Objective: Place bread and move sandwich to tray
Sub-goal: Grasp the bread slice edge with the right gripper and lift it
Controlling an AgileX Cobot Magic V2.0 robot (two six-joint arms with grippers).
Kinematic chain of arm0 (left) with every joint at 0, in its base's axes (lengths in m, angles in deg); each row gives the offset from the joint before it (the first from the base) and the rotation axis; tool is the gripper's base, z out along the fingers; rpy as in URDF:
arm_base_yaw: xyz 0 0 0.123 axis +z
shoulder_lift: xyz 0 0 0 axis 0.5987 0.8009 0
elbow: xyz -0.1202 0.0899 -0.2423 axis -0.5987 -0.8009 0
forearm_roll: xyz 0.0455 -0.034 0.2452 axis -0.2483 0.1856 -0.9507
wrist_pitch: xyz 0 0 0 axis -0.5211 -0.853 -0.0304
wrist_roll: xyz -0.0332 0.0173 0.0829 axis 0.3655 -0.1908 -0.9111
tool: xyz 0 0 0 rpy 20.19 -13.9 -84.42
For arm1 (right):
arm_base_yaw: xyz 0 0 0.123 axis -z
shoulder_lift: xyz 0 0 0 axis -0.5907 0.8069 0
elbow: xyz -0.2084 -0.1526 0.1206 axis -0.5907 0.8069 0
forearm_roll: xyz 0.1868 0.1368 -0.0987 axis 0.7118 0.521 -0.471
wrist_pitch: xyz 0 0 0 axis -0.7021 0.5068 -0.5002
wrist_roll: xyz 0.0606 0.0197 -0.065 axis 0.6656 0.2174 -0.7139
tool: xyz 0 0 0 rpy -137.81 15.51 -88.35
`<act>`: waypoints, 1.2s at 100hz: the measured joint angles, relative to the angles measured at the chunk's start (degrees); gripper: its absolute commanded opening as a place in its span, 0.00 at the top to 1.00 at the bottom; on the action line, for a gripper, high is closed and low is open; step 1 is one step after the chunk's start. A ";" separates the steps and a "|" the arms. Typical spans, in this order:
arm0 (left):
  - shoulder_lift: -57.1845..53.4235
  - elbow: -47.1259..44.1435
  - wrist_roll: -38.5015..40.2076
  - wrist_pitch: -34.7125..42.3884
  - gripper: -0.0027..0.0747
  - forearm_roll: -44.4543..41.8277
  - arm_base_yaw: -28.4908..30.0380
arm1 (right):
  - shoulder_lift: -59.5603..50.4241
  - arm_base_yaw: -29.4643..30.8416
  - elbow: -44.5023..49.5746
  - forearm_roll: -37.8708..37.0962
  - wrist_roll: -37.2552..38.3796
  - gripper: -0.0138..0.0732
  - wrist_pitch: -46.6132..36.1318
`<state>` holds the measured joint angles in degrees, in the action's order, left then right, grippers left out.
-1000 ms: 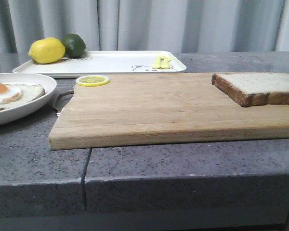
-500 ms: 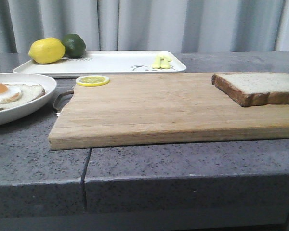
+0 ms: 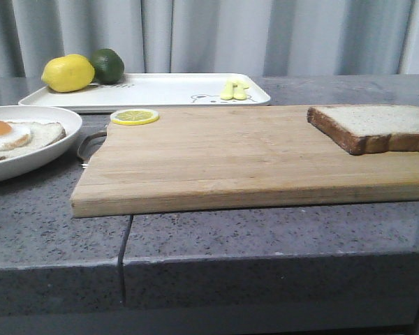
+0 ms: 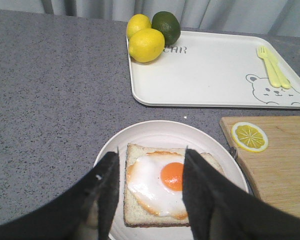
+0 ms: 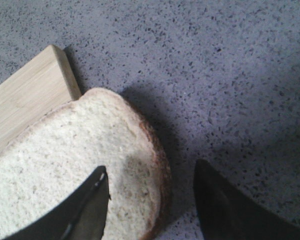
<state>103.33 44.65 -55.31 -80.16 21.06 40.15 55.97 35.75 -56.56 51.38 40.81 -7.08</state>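
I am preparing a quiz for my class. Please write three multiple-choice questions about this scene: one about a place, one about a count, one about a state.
1. Where does the lemon slice lie?
A. on the cutting board's corner
B. in the plate
C. on the tray

2. How many whole yellow lemons are on the tray?
A. one
B. two
C. three

3. How is the left gripper?
A. shut on the bread
B. holding the fork
C. open above the sandwich

Answers:
1 A: the front view shows it there.
2 B: the left wrist view shows two beside a green fruit.
3 C: its fingers stand apart over the egg.
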 measured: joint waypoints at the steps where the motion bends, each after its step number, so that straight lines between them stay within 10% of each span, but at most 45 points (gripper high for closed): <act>1: 0.00 0.00 0.00 0.00 0.61 0.00 0.00 | 0.11 0.00 0.00 0.11 0.00 0.38 -0.19; 102: 0.00 0.00 0.00 0.00 0.61 0.00 0.00 | 5.18 0.13 -0.56 5.66 0.21 0.46 -1.74; 120: 0.00 0.00 0.00 0.00 0.61 0.00 0.00 | 5.18 0.13 -0.68 6.76 0.21 0.63 -1.64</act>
<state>103.33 44.65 -55.31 -80.16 21.06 40.15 61.15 35.89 -57.24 58.14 41.01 -8.72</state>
